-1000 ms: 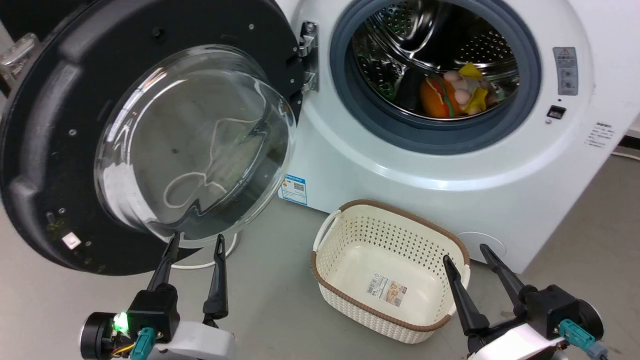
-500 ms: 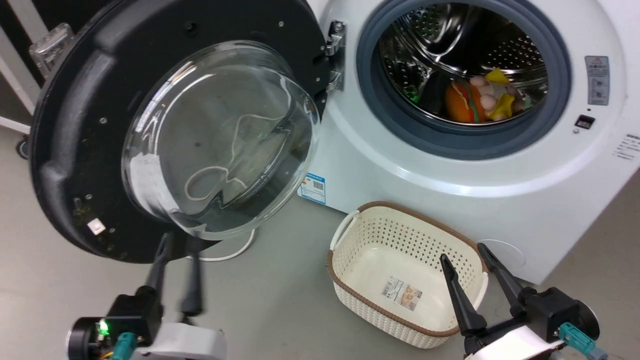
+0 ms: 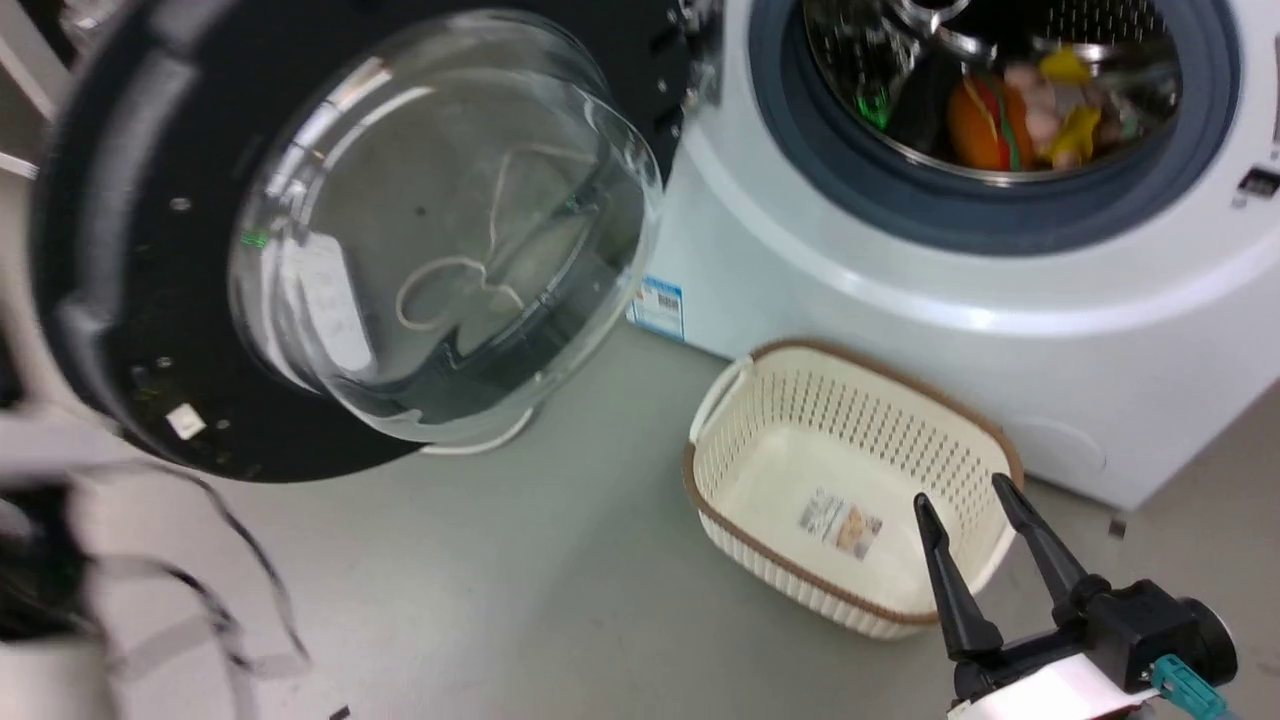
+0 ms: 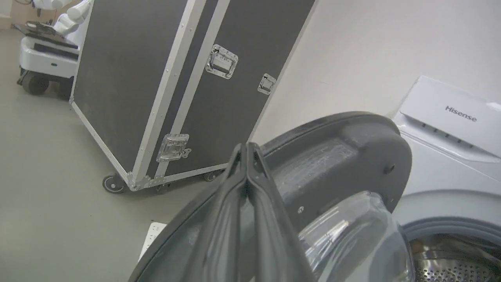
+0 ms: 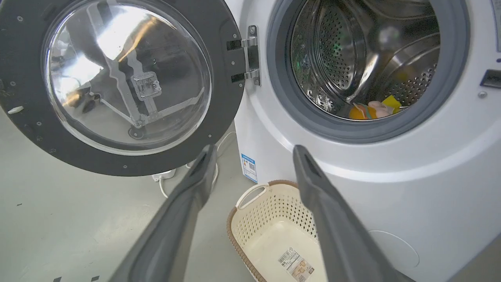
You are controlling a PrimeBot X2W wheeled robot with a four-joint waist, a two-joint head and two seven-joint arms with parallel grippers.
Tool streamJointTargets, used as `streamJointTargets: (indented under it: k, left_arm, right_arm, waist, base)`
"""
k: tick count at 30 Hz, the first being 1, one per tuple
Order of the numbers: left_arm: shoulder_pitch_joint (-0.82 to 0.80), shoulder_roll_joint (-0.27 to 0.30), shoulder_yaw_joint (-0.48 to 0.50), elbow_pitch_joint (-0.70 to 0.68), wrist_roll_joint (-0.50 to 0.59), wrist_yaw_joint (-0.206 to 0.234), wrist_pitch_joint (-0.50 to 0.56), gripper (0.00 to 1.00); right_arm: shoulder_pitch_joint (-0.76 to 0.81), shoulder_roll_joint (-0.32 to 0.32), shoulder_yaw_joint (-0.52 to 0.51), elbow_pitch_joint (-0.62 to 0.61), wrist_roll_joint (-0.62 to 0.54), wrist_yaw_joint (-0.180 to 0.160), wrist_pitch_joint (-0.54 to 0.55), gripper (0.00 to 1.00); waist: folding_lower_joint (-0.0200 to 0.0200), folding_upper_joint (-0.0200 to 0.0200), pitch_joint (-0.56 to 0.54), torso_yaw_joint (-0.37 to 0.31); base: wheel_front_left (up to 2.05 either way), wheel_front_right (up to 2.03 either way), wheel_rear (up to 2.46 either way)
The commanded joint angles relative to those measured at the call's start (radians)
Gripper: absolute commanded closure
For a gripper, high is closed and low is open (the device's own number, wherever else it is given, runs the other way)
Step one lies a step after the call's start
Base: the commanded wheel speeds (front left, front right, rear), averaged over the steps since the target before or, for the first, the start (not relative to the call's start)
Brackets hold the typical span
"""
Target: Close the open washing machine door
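One washing machine door (image 3: 400, 230) stands wide open in the head view, left of the drum (image 3: 870, 50), with its glass bulge facing me. My right gripper (image 3: 960, 490) has its fingers apart over the basket (image 3: 870, 368). In the left wrist view, my left gripper (image 4: 247, 148) is pinched together, empty, in front of the door's rim. In the right wrist view, the hinge (image 5: 250, 55) is on the door's right edge.

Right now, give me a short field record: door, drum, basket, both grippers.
washing machine door: swung wide open on its hinge
drum: holds colourful toys
laundry basket: on the floor before the washing machine, empty but a label
left gripper: shut, empty, tips at the door's rim, contact unclear
right gripper: open, empty
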Motion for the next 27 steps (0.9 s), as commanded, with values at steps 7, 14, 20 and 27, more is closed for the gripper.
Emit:
streamJointTargets:
  k: [7,14,20,27]
  left_arm:
    - [-0.251,0.179,0.140,0.232,-0.210,0.071,0.187,1.00]
    - [-0.392,0.247,0.231,0.429,-0.429,0.174,0.450,1.00]
    - [-0.443,0.274,0.274,0.503,-0.586,0.214,0.667,1.00]
    - [-0.375,0.248,0.240,0.442,-0.685,0.184,0.909,1.00]
  right_arm:
    - [-0.040,-0.032,0.017,-0.010,0.021,0.001,-0.025,0.00]
    - [-0.049,-0.044,0.032,-0.008,0.037,0.001,-0.039,0.00]
    - [-0.054,-0.043,0.027,-0.011,0.042,0.001,-0.052,0.00]
    - [-0.052,-0.038,0.002,-0.005,0.044,0.001,-0.055,0.00]
  waist:
    - [-0.0001,0.0000,0.093,-0.043]
    - [-0.0001,0.0000,0.112,-0.058]
    - [-0.0001,0.0000,0.122,-0.060]
    - [-0.0001,0.0000,0.113,-0.057]
  base:
    - [0.00,0.00,0.00]
    - [0.00,0.00,0.00]
    - [0.00,0.00,0.00]
    - [0.00,0.00,0.00]
